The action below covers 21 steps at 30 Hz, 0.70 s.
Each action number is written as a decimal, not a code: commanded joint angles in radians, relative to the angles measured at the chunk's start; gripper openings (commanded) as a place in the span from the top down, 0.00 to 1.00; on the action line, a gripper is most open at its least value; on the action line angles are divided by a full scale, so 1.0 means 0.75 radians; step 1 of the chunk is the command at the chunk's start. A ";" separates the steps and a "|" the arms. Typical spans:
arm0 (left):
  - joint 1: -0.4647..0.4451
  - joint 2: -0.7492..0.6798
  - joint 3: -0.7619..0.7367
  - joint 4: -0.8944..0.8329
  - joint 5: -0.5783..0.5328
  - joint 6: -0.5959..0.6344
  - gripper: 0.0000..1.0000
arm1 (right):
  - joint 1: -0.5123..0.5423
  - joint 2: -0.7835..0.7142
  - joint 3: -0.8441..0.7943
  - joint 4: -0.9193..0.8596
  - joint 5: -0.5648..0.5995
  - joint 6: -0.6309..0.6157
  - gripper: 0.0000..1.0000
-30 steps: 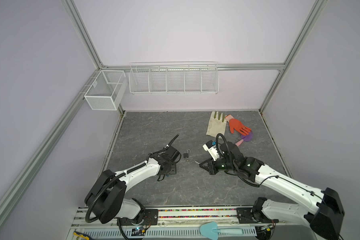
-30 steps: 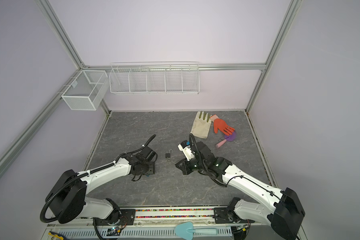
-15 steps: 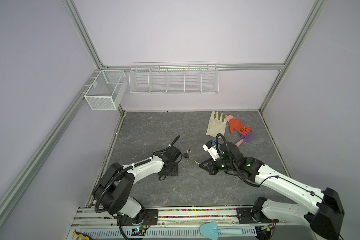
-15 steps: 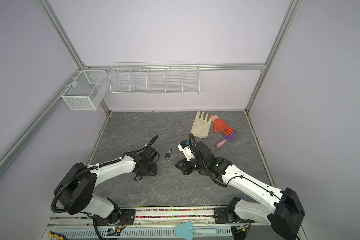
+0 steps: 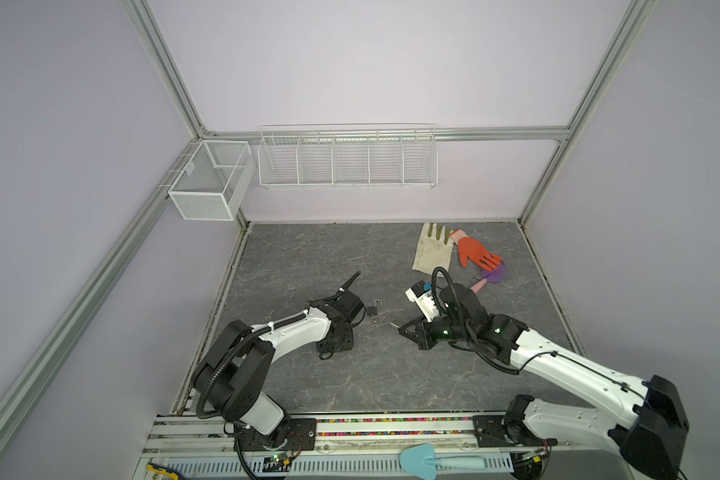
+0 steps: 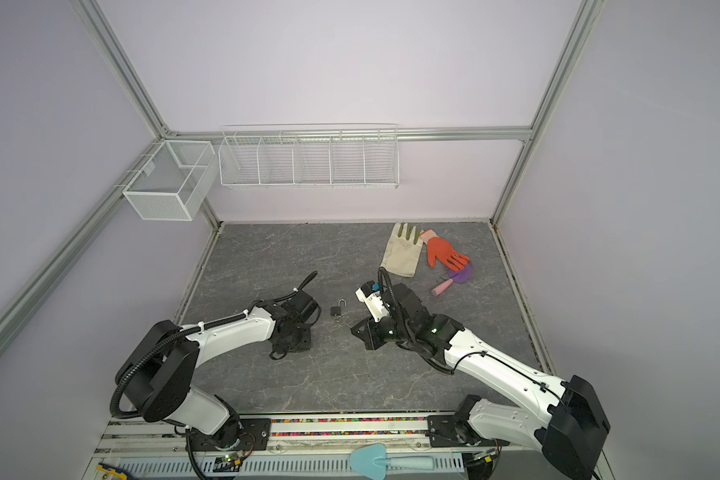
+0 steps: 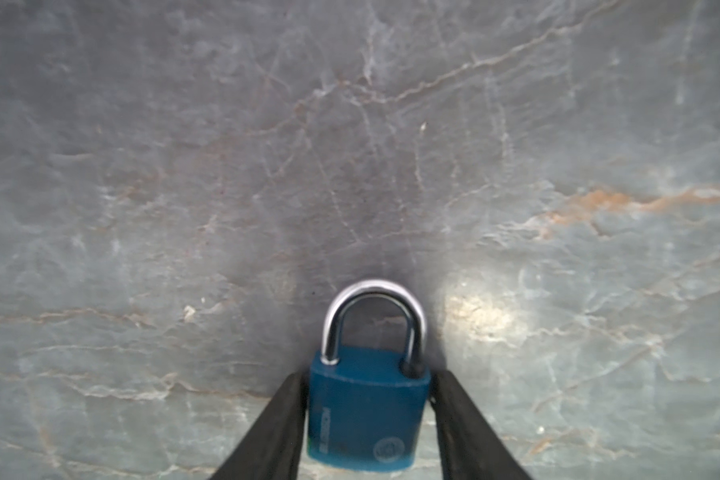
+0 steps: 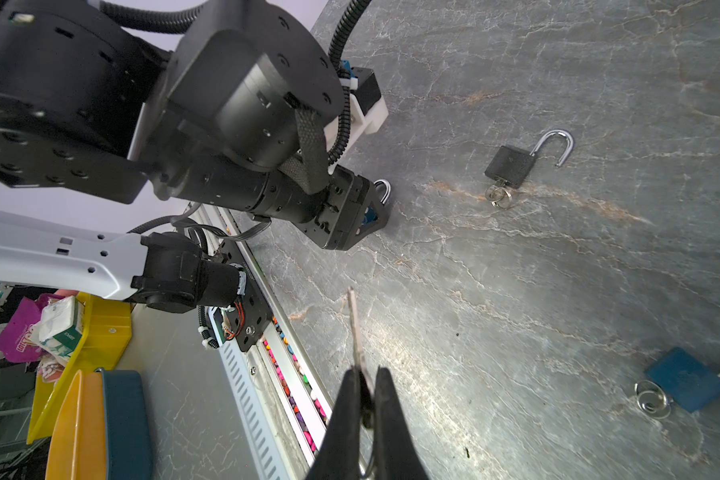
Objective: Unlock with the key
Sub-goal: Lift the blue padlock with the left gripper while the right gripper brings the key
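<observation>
left arm has re-posed a little at its shoulder end while its tip kept the same spot left of centre. main change: the left gripper (image 7: 368,377) has narrowed. its black fingers (image 7: 283,415) now sit against both sides of the small blue padlock with a steel shackle (image 7: 366,415), which is on the grey marbled counter (image 7: 225,166). reads as a grip only just made, clamped on the lock body. both shackle legs are in the body, so it's still locked. keyhole not visible.

just right of that, the black padlock with a swung-open shackle (image 5: 374,309) lies with its own key in it, same place as before, nobody touching it.

right of centre, the right gripper (image 8: 364,374) has not moved. it is closed tight on the thin silver key (image 8: 354,328), blade sticking out past the fingertips, held off the counter and aimed toward the left gripper, near but apart. a second blue padlock with a key ring (image 8: 682,378) shows only in the right wrist view. at the far right back, the cream work glove (image 5: 432,251) and orange rubber glove (image 5: 474,253) are unchanged.

meaning: lock is now braced and key is ready, so the hold step looks done. next the lock's key end must be turned toward the blade. a tilt or slip in the fresh grip would spoil the line-up.
</observation>
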 commanded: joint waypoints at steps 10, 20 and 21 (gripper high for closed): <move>-0.038 0.088 0.065 -0.103 -0.106 -0.083 0.56 | 0.008 -0.024 -0.017 -0.011 0.011 -0.036 0.93; -0.063 0.078 0.051 -0.110 -0.106 -0.112 0.57 | 0.007 -0.024 -0.017 -0.013 0.014 -0.045 0.93; -0.063 0.074 0.045 -0.102 -0.104 -0.116 0.59 | 0.009 -0.024 -0.015 -0.013 0.016 -0.045 0.93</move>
